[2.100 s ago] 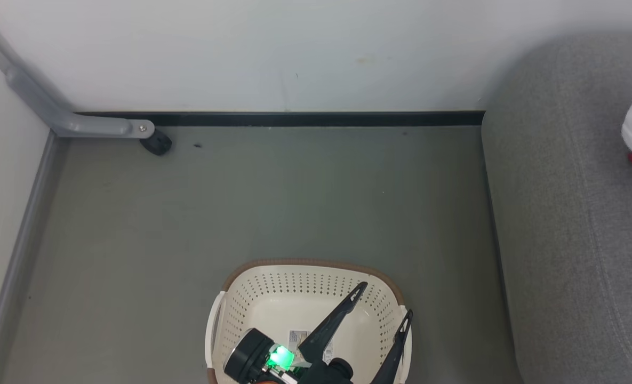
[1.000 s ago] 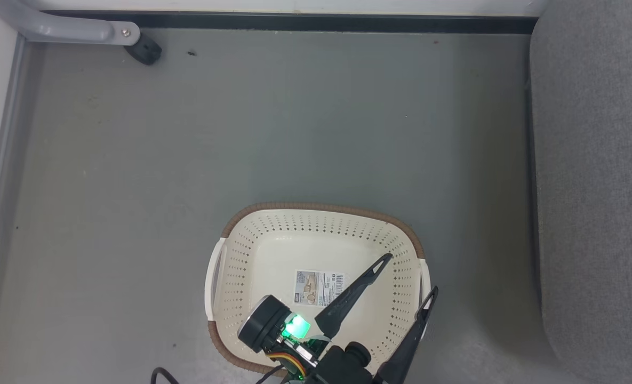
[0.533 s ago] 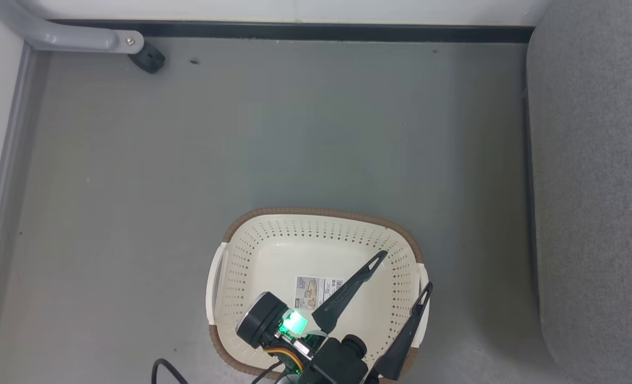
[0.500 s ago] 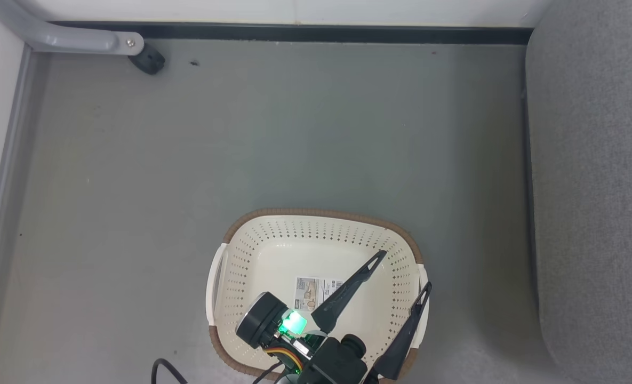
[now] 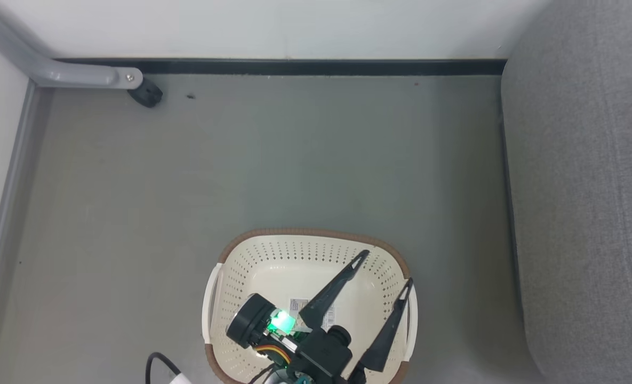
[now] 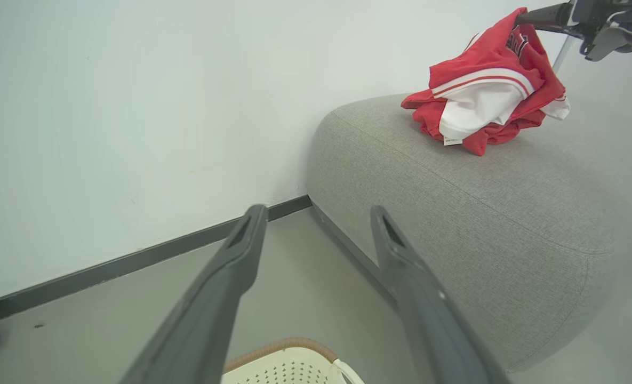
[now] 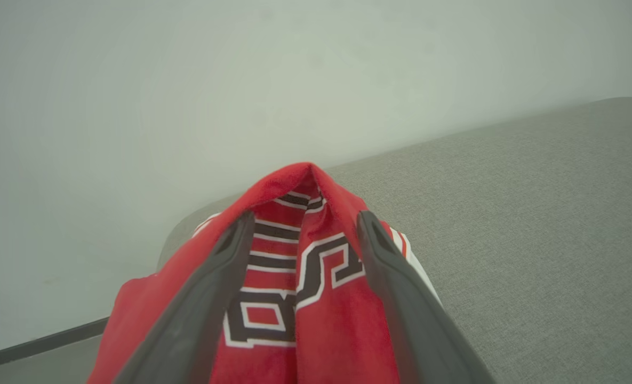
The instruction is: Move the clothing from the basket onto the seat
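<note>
A broad stretch of grey floor (image 5: 273, 160) is bounded by black skirting (image 5: 294, 66) at the far wall and by the seat (image 5: 582, 186), whose rounded edge runs along the right. The clothing (image 6: 486, 96) is heaped on the seat near the wall. The right jaws are spread wide over its top fold, red cloth lying between them unpinched. The left jaws are held wide apart, gripping nothing, above the basket (image 5: 273, 250), on whose bottom a printed label (image 5: 296, 305) is seen.
</note>
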You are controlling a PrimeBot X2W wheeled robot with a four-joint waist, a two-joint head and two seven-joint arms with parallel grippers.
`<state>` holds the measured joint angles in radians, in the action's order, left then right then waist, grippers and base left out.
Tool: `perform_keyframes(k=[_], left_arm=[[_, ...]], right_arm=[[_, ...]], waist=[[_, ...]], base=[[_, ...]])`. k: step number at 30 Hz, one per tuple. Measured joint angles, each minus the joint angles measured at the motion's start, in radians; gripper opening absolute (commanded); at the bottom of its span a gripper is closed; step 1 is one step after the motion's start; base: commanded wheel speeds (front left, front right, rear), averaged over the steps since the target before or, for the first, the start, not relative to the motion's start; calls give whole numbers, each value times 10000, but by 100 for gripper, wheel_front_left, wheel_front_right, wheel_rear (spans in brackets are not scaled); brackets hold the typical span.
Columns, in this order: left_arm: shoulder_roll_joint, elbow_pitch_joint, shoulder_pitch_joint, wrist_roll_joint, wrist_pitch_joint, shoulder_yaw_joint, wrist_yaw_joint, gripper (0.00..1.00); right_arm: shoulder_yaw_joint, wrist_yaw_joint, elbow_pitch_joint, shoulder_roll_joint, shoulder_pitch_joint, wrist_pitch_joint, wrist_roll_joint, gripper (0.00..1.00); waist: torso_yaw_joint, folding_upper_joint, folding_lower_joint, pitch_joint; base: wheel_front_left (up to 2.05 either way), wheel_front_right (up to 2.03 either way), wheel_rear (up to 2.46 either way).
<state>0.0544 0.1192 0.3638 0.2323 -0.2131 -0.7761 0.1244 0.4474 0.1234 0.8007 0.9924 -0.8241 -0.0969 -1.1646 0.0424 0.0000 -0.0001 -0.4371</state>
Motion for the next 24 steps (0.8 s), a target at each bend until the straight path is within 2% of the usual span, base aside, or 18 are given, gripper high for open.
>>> perform_keyframes(k=[8, 24], left_arm=[[-2, 380, -68, 58, -4, 472, 0, 100], [0, 527, -1227, 56, 222, 502, 0, 100]], right_arm=[[441, 0, -171, -585, 627, -309, -71, 100], [570, 0, -752, -1197, 1654, -1429, 67, 100]], waist=[[-152, 0, 0, 681], [-335, -1, -2, 2357]], base=[[0, 0, 0], [0, 0, 0]])
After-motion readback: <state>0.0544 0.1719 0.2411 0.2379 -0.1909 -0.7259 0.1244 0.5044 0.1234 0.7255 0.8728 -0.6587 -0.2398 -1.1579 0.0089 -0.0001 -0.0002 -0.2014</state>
